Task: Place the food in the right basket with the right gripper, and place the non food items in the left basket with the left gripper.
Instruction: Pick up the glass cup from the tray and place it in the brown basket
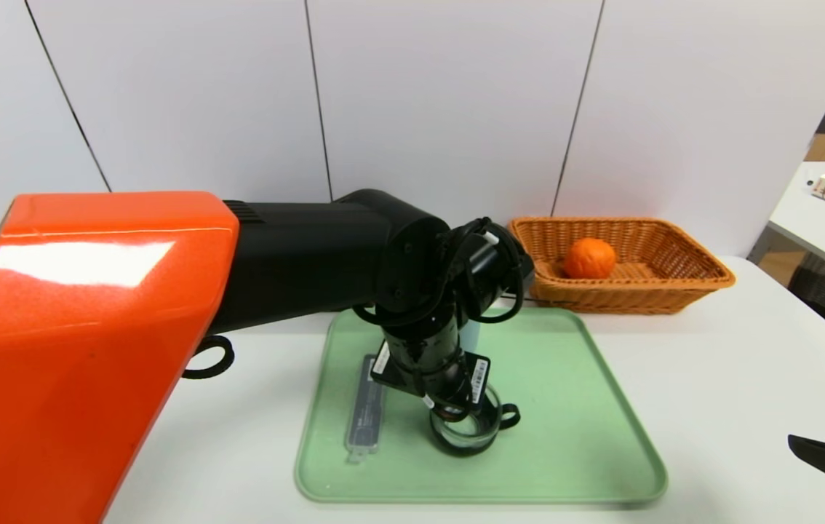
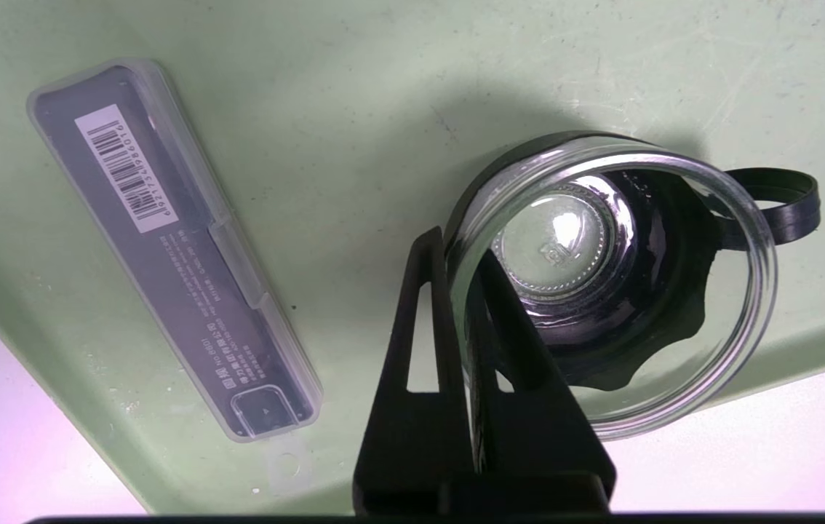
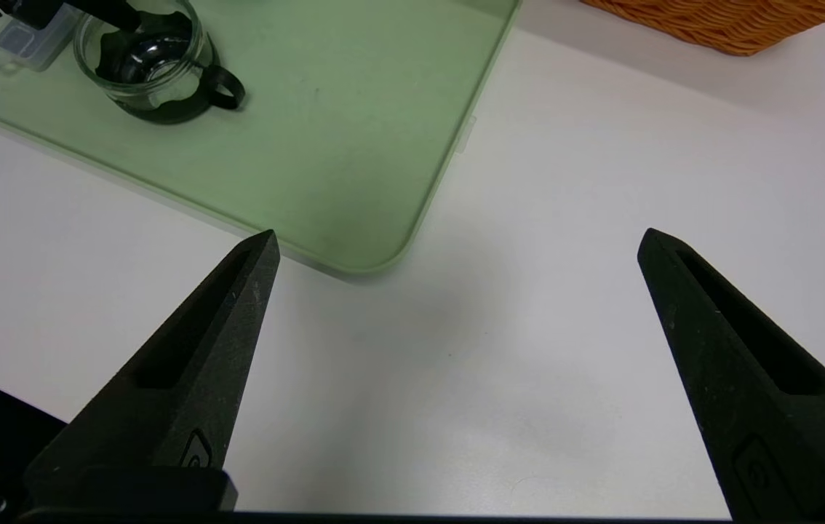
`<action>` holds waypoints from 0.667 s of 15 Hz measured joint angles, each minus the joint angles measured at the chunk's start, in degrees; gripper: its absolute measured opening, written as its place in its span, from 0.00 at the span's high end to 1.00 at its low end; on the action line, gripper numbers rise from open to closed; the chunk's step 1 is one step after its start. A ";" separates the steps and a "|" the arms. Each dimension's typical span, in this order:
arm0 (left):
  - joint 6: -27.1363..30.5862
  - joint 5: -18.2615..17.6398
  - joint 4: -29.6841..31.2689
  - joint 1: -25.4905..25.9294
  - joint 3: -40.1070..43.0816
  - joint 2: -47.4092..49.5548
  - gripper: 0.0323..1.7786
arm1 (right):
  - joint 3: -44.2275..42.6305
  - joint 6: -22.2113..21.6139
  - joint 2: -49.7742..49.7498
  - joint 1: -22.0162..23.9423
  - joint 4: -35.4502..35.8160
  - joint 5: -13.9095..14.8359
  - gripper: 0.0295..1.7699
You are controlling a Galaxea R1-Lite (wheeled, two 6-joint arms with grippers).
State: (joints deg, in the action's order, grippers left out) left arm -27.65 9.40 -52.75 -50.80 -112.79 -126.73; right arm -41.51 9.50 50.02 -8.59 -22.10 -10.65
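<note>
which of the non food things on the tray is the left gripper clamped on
The clear glass cup with the black handle: the left gripper pinches its rim. The dark grey case lies flat beside it, untouched.

The case [image 2: 172, 247] carries a white barcode label [image 2: 126, 169] near one end; a row of digits runs along the barcode but is too small to read with certainty. Beyond the label, toward the case's other end, lines of small white print run lengthwise; they are not legible. On the left arm, just above the cup [image 1: 467, 429], two white barcode stickers [image 1: 479, 380] show bars only.
</note>
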 joint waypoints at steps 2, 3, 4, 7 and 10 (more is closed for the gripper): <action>0.12 0.00 0.09 0.00 0.02 0.61 0.97 | 0.00 0.00 0.00 0.00 0.00 0.10 0.04; 0.32 0.07 0.22 -0.05 0.00 1.16 0.97 | 0.02 0.01 0.00 0.00 0.00 0.10 0.04; 0.54 0.13 0.38 -0.16 -0.15 1.95 0.97 | 0.04 0.06 0.00 0.00 0.00 0.11 0.04; 1.24 0.30 0.44 -1.05 -0.30 4.68 0.97 | 0.09 0.67 0.06 -0.06 0.00 -0.01 0.04; 2.74 0.55 0.35 -1.76 -0.33 7.80 0.97 | 0.06 1.94 0.23 -0.17 0.00 0.00 0.04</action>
State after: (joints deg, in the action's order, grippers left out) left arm -24.91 9.95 -52.40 -52.55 -113.12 -118.93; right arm -41.45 11.43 50.25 -8.77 -22.10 -10.65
